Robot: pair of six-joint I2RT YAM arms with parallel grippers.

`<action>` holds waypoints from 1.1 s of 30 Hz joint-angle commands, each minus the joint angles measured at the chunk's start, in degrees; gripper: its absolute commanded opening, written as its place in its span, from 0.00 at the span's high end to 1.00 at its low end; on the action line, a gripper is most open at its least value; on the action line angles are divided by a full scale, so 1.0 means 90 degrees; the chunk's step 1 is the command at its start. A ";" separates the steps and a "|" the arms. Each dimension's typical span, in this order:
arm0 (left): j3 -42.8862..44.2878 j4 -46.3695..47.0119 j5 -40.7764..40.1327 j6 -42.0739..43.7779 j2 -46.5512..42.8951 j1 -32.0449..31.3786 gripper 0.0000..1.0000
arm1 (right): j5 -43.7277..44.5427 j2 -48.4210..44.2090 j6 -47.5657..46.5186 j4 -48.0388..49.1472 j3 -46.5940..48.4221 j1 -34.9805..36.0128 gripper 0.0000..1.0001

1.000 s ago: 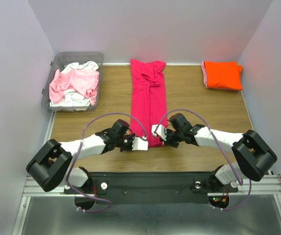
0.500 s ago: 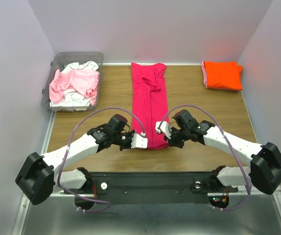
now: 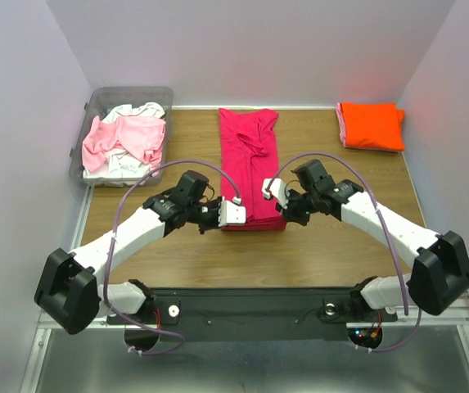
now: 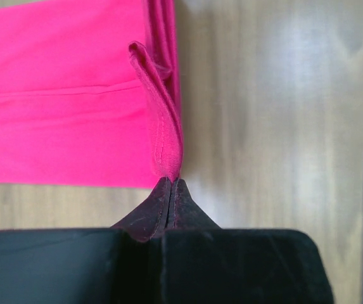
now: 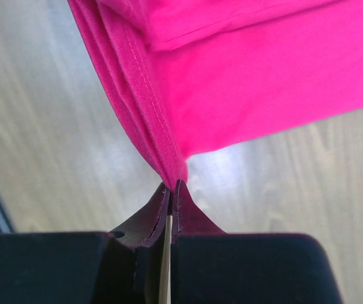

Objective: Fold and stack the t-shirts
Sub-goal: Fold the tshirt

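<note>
A long, narrow-folded t-shirt of deep magenta-pink fabric (image 3: 249, 164) was pictured laid lengthwise down the middle of the wooden table (image 3: 344, 241), its far end bunched near the back wall. Its near end was gripped at both corners.

The left gripper (image 4: 170, 185) was seen closed tight, with the shirt's stitched hem pinched between its dark fingertips at the near-left corner. The cloth was drawn up from the tabletop into the grip. The right gripper (image 5: 171, 188) was likewise closed, with several gathered layers of the same shirt's edge caught at the near-right corner. In the view from above, the two arms were angled inward from either side, meeting the garment's near edge.

A bright orange t-shirt (image 3: 371, 125), folded into a neat square, was shown at the table's far right corner, well apart from the magenta one. At the far left, a clear plastic bin (image 3: 95, 102) was filled with a crumpled pale pink t-shirt (image 3: 128, 137) and white t-shirts (image 3: 126, 167).
</note>
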 commanded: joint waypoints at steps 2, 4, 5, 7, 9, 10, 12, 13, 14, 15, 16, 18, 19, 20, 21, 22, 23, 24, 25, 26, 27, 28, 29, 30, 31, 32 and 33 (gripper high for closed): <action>0.0686 0.0334 -0.0070 0.0714 0.0694 0.0403 1.00 | 0.0147 0.0705 -0.0639 0.0277 0.0687 -0.0313 0.99; 0.0872 0.0499 -0.0070 0.0861 0.0920 0.0579 1.00 | 0.0079 0.0969 -0.0814 0.0326 0.0911 -0.0450 0.99; 0.0980 0.0529 -0.0041 0.0949 0.1046 0.0676 1.00 | 0.0040 0.1106 -0.0873 0.0336 0.1144 -0.0509 0.99; 0.1341 0.0568 -0.0011 0.1261 0.1436 0.0901 1.00 | 0.0001 0.1457 -0.1058 0.0346 0.1370 -0.0655 0.99; 0.1749 0.0558 0.0057 0.1437 0.1846 0.1086 1.00 | -0.0029 0.1702 -0.1156 0.0366 0.1693 -0.0772 0.99; 0.1897 0.0520 0.0076 0.1612 0.1984 0.1126 1.00 | -0.0077 0.1916 -0.1244 0.0375 0.1800 -0.0821 0.99; 0.2306 0.0471 0.0125 0.1779 0.2383 0.1233 1.00 | -0.0116 0.2171 -0.1332 0.0375 0.2141 -0.0948 1.00; 0.2425 0.0471 0.0145 0.1915 0.2492 0.1273 1.00 | -0.0136 0.2404 -0.1410 0.0385 0.2259 -0.0987 0.99; 0.2542 0.0480 0.0164 0.1975 0.2609 0.1302 1.00 | -0.0146 0.2522 -0.1459 0.0385 0.2366 -0.1036 1.00; 0.2775 0.0471 0.0174 0.2024 0.2736 0.1322 1.00 | -0.0156 0.2640 -0.1498 0.0385 0.2474 -0.1124 0.99; 0.2903 0.0461 0.0194 0.2082 0.2969 0.1390 1.00 | -0.0204 0.2776 -0.1557 0.0385 0.2717 -0.1173 1.00; 0.3254 0.0451 0.0262 0.2131 0.3340 0.1439 1.00 | -0.0253 0.3146 -0.1616 0.0395 0.3078 -0.1290 0.99; 0.3372 0.0441 0.0281 0.2218 0.3468 0.1497 1.00 | -0.0253 0.3265 -0.1664 0.0395 0.3187 -0.1339 0.99; 0.3480 0.0432 0.0282 0.2219 0.3576 0.1517 1.00 | -0.0273 0.3372 -0.1684 0.0395 0.3342 -0.1368 0.99; 0.3713 0.0422 0.0282 0.2258 0.3790 0.1546 1.00 | -0.0302 0.3615 -0.1694 0.0395 0.3586 -0.1446 0.99; 0.3831 0.0412 0.0282 0.2268 0.3898 0.1566 1.00 | -0.0283 0.3714 -0.1742 0.0395 0.3714 -0.1476 0.99; 0.3948 0.0402 0.0301 0.2287 0.4005 0.1614 1.00 | -0.0302 0.3841 -0.1772 0.0385 0.3841 -0.1495 0.99; 0.4201 0.0325 0.0301 0.2307 0.4219 0.1644 1.00 | -0.0293 0.4016 -0.1782 0.0385 0.3939 -0.1544 0.99; 0.4339 0.0276 0.0311 0.2317 0.4347 0.1673 1.00 | -0.0302 0.4124 -0.1811 0.0385 0.4152 -0.1564 0.99; 0.4591 0.0246 0.0301 0.2317 0.4464 0.1751 1.00 | -0.0302 0.4212 -0.1811 0.0385 0.4251 -0.1583 0.99; 0.4700 0.0178 0.0292 0.2336 0.4698 0.1781 1.00 | -0.0331 0.4387 -0.1821 0.0385 0.4339 -0.1583 0.99; 0.4808 0.0168 0.0282 0.2346 0.4806 0.1810 1.00 | -0.0332 0.4466 -0.1840 0.0385 0.4398 -0.1593 0.99; 0.4983 0.0149 0.0243 0.2375 0.4904 0.1849 1.00 | -0.0312 0.4535 -0.1850 0.0395 0.4495 -0.1593 0.99; 0.5043 0.0148 0.0223 0.2376 0.5002 0.1869 1.00 | -0.0302 0.4622 -0.1841 0.0395 0.4535 -0.1593 1.00; 0.5111 0.0168 0.0213 0.2376 0.5138 0.1908 1.00 | -0.0273 0.4768 -0.1821 0.0414 0.4584 -0.1593 0.99; 0.5160 0.0187 0.0204 0.2366 0.5207 0.1918 1.00 | -0.0244 0.4847 -0.1811 0.0443 0.4623 -0.1593 0.99; 0.5286 0.0168 0.0213 0.2346 0.5333 0.1947 1.00 | -0.0205 0.4916 -0.1763 0.0473 0.4749 -0.1603 0.99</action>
